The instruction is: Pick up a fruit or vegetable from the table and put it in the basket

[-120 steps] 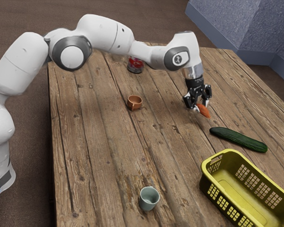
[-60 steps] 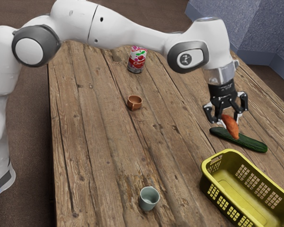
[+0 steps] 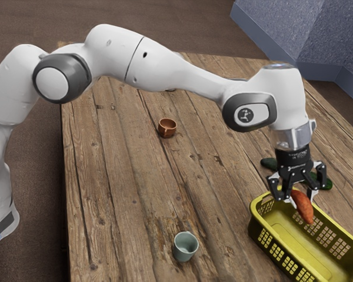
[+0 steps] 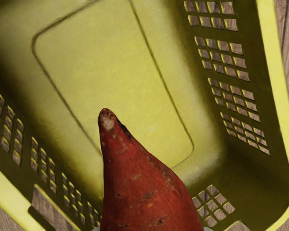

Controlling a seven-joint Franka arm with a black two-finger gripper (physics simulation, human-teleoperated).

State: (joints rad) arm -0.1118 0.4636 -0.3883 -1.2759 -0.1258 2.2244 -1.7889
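Hanging over the basket [image 3: 270,238], tip down, the sweet potato [image 3: 304,210] is gripped by its upper part; the gripper [image 3: 300,198] is closed on it from two sides, its fingers held apart by the root's thickness. And look at that slant: the long axis is tilted steeply, run from the fingers down toward the exterior view's lower right; in the wrist view, the tapered end, tipped with a pale scar, is pointed away from the gripper, with the basket's floor seen beyond it; whether the tip is sunk below the rim cannot be told.

Below, a table [image 3: 123,176] of worn brown planks is seen, marked by knots and dark seams; on it the yellow basket is set upright, its sides pierced by square holes; just beyond it the cucumber [image 3: 269,163] is laid, partly hidden by the gripper; well apart, toward the exterior view's left, a brown cup [image 3: 167,128] and a pale cup [image 3: 185,247] are stood upright; the room is closed off by a speckled blue-grey wall [image 3: 282,23], edged with a plain blue skirting [image 3: 265,50], above a brown floor [image 3: 38,247].
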